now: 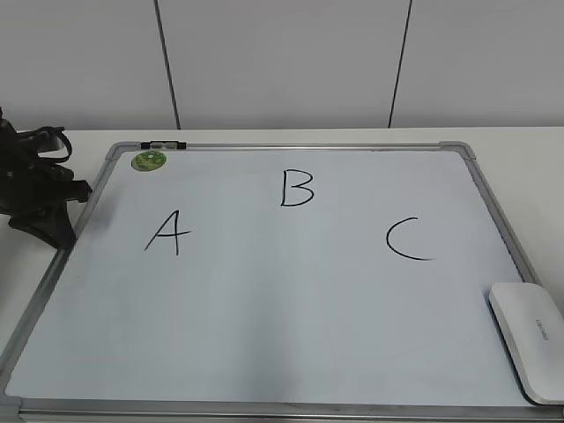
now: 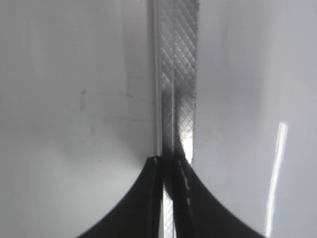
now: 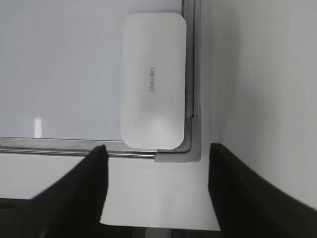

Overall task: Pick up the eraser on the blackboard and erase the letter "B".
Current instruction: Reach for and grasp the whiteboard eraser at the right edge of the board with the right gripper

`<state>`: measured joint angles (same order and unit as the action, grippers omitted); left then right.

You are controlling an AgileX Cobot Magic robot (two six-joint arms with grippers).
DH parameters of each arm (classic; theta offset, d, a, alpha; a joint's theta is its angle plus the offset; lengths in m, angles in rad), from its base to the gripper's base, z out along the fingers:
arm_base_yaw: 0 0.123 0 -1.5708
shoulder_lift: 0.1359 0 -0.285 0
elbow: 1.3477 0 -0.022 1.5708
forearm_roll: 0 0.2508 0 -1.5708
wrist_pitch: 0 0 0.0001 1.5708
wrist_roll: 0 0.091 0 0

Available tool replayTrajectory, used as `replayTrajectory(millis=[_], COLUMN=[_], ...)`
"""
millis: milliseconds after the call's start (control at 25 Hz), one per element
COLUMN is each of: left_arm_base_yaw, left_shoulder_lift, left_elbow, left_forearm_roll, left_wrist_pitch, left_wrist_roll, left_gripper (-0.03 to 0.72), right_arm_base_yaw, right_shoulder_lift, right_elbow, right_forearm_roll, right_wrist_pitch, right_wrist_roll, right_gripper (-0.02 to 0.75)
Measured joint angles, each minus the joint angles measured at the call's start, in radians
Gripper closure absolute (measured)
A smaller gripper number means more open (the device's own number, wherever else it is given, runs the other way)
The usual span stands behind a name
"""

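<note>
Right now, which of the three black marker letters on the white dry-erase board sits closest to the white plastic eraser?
The black letter C, right of the A and B, nearest the white plastic eraser in the board's lower right corner.

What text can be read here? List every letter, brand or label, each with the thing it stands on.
"A": black marker letter on the large white dry-erase blackboard, left.
"B": black marker letter "B", upper middle.
"C": black marker letter, right.
"deli": small grey brand lettering on the white rounded plastic eraser, seen in the right wrist view; only probably legible.
Round green sticker at the board's top left: print too small to read.
</note>
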<state>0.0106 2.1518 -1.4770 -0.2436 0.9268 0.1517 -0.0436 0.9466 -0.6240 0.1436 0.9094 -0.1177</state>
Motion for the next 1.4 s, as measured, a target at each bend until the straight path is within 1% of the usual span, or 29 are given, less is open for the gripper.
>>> replayTrajectory(millis=[240,480,800,880,960,1120,1200,1280,1360,1400], left_arm_base_yaw=[0.0,0.0,0.0,0.0,0.0,0.0,0.0,0.0,0.0,0.0], left_shoulder_lift=[0.0,0.0,0.0,0.0,0.0,0.0,0.0,0.0,0.0,0.0], left_elbow=[0.0,0.0,0.0,0.0,0.0,0.0,0.0,0.0,0.0,0.0], left_forearm_roll=[0.0,0.0,-0.002,-0.002,-0.002,-0.002,-0.002,-0.002,-0.002,-0.002], left_wrist_pitch=[0.002,0.002,0.002,0.002,0.002,0.002,0.002,0.002,0.002,0.002], left_wrist_roll=[0.0,0.0,0.0,0.0,0.0,0.0,0.0,0.0,0.0,0.0], left_gripper=[0.678,0.678,0.677,0.677,0.677,0.677,0.677,0.676,0.676,0.676], right_arm_base_yaw=[0.0,0.0,0.004,0.02,0.055,0.12,0.135,0.136,0.136,0.136], right_shoulder_lift=[0.088,0.11,0.117,0.125,0.137,0.169,0.194,0.221,0.254,0.267], right_elbow=[0.0,-0.002,-0.005,-0.008,-0.016,-0.036,-0.047,-0.057,-0.071,-0.078], right_forearm_roll=[0.043,0.075,0.079,0.079,0.074,-0.007,-0.043,-0.055,-0.057,-0.057], right_wrist_pitch=[-0.004,-0.014,-0.001,0.002,0.002,0.0,0.0,-0.006,-0.03,-0.043], right_wrist_roll=[-0.003,-0.003,-0.014,-0.015,-0.007,0.084,0.104,0.118,0.118,0.118], right_gripper=[0.246,0.246,0.246,0.246,0.246,0.246,0.229,0.172,0.098,0.083])
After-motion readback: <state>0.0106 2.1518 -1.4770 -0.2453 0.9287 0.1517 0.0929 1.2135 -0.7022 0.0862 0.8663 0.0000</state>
